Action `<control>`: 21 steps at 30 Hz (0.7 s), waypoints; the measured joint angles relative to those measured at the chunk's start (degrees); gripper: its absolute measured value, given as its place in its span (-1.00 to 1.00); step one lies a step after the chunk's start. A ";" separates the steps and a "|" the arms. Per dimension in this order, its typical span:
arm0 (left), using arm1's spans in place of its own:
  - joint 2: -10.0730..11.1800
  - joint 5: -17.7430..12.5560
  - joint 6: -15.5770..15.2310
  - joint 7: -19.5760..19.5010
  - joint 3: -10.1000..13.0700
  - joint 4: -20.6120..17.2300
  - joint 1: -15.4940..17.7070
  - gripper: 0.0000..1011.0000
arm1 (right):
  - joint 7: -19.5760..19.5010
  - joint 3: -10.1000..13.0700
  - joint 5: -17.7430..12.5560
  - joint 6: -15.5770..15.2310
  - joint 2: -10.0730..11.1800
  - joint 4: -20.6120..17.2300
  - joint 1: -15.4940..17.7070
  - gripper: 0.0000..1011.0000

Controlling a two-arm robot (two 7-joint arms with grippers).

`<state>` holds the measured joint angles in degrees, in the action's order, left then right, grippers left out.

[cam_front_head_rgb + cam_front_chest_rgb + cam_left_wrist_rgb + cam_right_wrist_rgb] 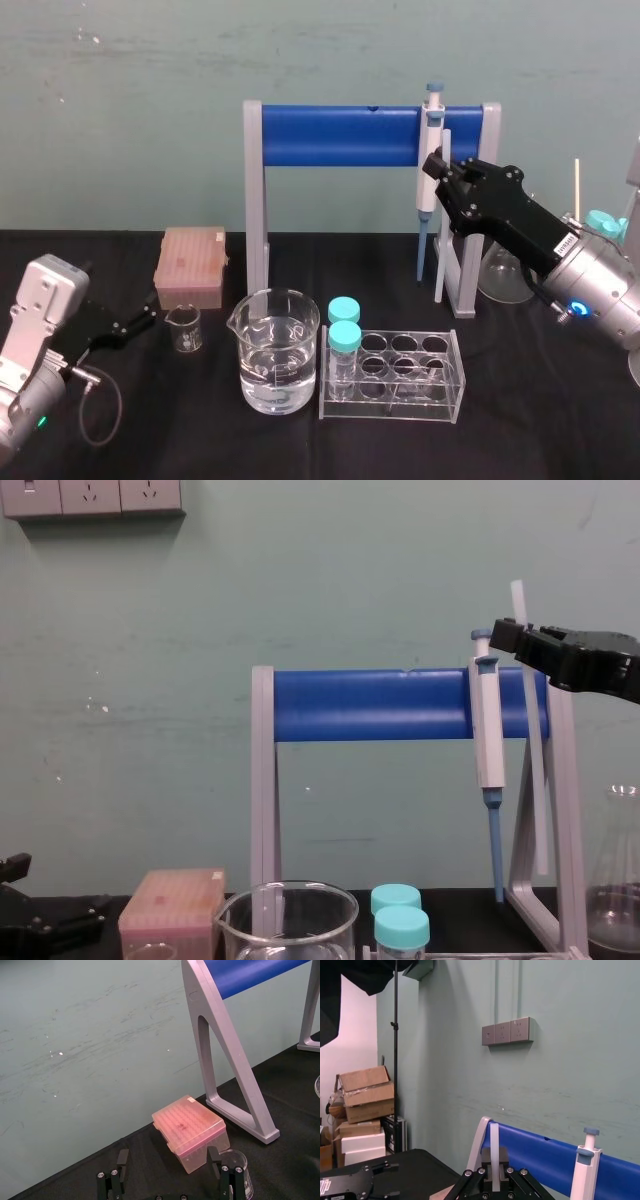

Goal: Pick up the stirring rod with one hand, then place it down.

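Stirring rod point(440, 262) stands near-upright against the blue-barred pipette stand point(340, 137), pinched by the right gripper point(447, 190), just beside the hanging pipette point(429, 165). Left gripper point(140, 322) rests spread near the pink tip box point(191, 265). The print on the wrist label point(565, 243) is unreadable.

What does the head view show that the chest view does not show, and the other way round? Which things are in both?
Extra in the head view: the water in the large beaker and the empty holes of the tube rack.
Extra in the chest view: the wall sockets.
Shared: the right gripper shut on the rod, the pipette on the blue stand, the pink tip box, the blue-capped vials, and the left gripper low at the left.
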<state>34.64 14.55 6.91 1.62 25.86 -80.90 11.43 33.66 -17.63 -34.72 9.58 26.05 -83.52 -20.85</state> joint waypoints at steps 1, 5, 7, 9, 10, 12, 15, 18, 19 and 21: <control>0.00 0.00 0.00 0.00 0.00 0.00 0.00 0.98 | 0.00 -0.02 0.01 0.00 -0.01 0.02 -0.02 -0.86; 0.00 0.00 0.00 0.00 0.00 0.00 0.00 0.98 | 0.04 -0.10 0.05 0.00 -0.06 0.15 -0.07 -0.86; 0.00 0.00 0.00 0.00 0.00 -0.01 0.00 0.98 | 0.04 -0.13 0.08 -0.02 -0.07 0.15 -0.08 -0.86; 0.00 0.00 0.00 0.00 0.00 0.00 0.00 0.98 | 0.02 -0.17 0.11 -0.05 -0.07 0.15 -0.09 -0.86; 0.00 0.00 0.00 0.00 0.00 0.00 0.00 0.98 | 0.02 -0.18 0.12 -0.05 -0.07 0.16 -0.09 -0.86; 0.00 0.00 0.00 0.00 0.00 0.00 0.00 0.98 | 0.01 -0.21 0.13 -0.07 -0.08 0.18 -0.09 -0.86; 0.00 0.00 0.00 0.00 0.00 0.00 0.00 0.98 | 0.01 -0.23 0.15 -0.08 -0.08 0.19 -0.09 -0.86; 0.00 0.00 0.00 0.00 0.00 0.00 0.00 0.98 | 0.00 -0.24 0.17 -0.09 -0.06 0.20 -0.09 -0.86; 0.00 0.00 0.00 0.00 0.00 0.00 0.00 0.98 | 0.00 -0.26 0.20 -0.09 -0.06 0.23 -0.09 -0.86; 0.00 0.00 0.00 0.00 0.00 0.00 0.00 0.98 | 0.00 -0.29 0.25 -0.15 -0.07 0.30 -0.15 -0.86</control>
<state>34.64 14.55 6.91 1.62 25.86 -80.90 11.43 33.66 -17.92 -34.47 9.44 25.98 -83.22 -21.00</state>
